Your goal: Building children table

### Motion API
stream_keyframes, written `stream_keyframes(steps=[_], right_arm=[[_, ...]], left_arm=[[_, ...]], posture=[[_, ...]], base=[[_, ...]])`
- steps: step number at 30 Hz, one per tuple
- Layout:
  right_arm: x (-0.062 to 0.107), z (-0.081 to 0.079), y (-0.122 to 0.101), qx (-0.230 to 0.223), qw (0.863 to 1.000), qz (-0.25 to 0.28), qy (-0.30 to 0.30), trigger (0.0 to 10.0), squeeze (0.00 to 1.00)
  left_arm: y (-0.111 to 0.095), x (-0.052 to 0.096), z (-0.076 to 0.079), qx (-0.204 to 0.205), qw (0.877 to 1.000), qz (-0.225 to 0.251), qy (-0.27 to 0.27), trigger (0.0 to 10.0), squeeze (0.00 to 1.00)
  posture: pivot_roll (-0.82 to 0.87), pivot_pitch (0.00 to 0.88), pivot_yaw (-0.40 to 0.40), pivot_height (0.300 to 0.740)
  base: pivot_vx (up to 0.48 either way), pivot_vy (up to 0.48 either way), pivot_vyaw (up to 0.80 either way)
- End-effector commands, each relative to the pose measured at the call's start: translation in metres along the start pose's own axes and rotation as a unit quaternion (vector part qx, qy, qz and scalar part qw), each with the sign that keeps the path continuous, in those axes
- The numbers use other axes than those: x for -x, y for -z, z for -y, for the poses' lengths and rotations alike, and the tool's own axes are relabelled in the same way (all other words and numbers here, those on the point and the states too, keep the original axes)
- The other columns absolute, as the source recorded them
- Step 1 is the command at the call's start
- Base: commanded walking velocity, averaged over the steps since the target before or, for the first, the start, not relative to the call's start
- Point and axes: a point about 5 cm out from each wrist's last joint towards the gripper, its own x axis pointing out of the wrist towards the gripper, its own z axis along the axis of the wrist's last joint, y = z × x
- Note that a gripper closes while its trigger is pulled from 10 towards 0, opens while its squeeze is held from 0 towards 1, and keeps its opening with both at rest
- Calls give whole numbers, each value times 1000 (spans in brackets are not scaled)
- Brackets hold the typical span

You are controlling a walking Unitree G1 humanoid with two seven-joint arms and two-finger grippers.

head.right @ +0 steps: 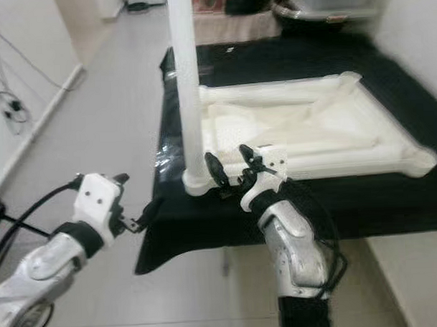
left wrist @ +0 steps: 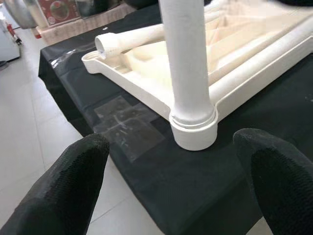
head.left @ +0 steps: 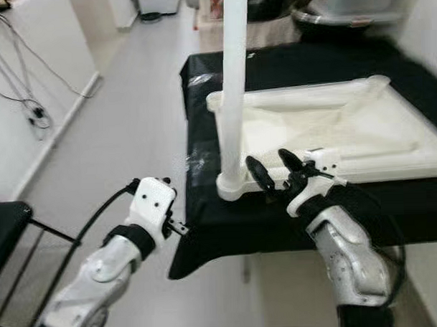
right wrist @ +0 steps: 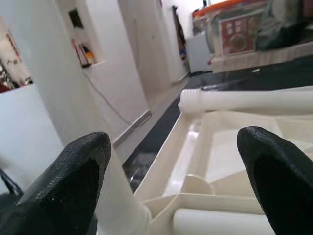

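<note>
Right claw: nearest the camera, the right claw point(head.left: 275, 169) hovers at the desk's near edge, fingers spread apart and gripping nothing, just beside the base of the upright leg.
Left claw: the left claw point(head.left: 179, 227) hangs off the desk's near-left corner, over the floor; its wrist view shows both black fingers point(left wrist: 73, 181) wide apart, aimed at the leg's socket.
Tabletop: the white plastic children's tabletop point(head.left: 325, 131) lies upside down on the black-covered desk point(head.left: 206, 207), ribbed underside up, its near-left corner close to the desk's near edge.
Fitted leg: one white tubular leg point(head.left: 232, 84) stands upright in the corner socket point(left wrist: 194, 128) at the tabletop's near-left corner.
Loose leg: a second white leg point(left wrist: 132, 39) lies flat along the tabletop's far rim, its open end toward the far-left corner.
Handling: the parts look like light, hollow moulded plastic, stiff but smooth, so likely slippery under the finger pads; the tall leg could lever in its socket if pushed high up.
Where to hold: I would grip a leg across its round shaft, low near the collar for the fitted one, and near mid-length for the loose one so it balances.
</note>
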Motion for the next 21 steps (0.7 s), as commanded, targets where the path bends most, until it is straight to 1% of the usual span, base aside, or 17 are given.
stream_keyframes(steps=[1,3,4,7,8,12,15,17,21], right_arm=[[-1,0,2,-6,1000,-2,0,10000,0],[-2,-1,0,-6,1000,1,6,10000,0],[-2,-2,0,-6,1000,1,6,10000,0],[-6,-7,0,-4,1000,3,-11,10000,0],[-8,-9,0,-5,1000,4,-19,10000,0],[-14,-8,-4,-4,1000,7,-23,10000,0],[-16,-8,-6,-4,1000,10,-22,10000,0],[-16,-8,-7,-4,1000,11,-21,10000,0],[-14,-6,-5,-1,1000,8,-17,10000,0]], left_arm=[[7,1,3,6,1000,-12,3,10000,0],[9,1,3,12,1000,-14,0,10000,0],[10,1,3,19,1000,-19,1,10000,0],[10,0,3,12,1000,-18,1,10000,0],[9,-1,3,4,1000,-15,1,10000,0],[8,-2,3,-1,1000,-5,-4,10000,0],[7,-2,3,-7,1000,-1,-4,10000,0],[6,-2,4,-4,1000,0,-1,10000,0],[6,-1,6,-2,1000,2,2,10000,0]], posture=[[121,88,25,740],[123,94,22,740],[124,97,20,740],[125,99,19,740],[127,105,16,740],[130,112,10,740],[131,114,8,740],[131,115,8,740],[132,121,10,740]], base=[[0,0,0],[0,0,0],[0,480,0],[0,480,0],[0,480,0],[0,426,0],[0,0,0],[0,0,0],[0,0,0]])
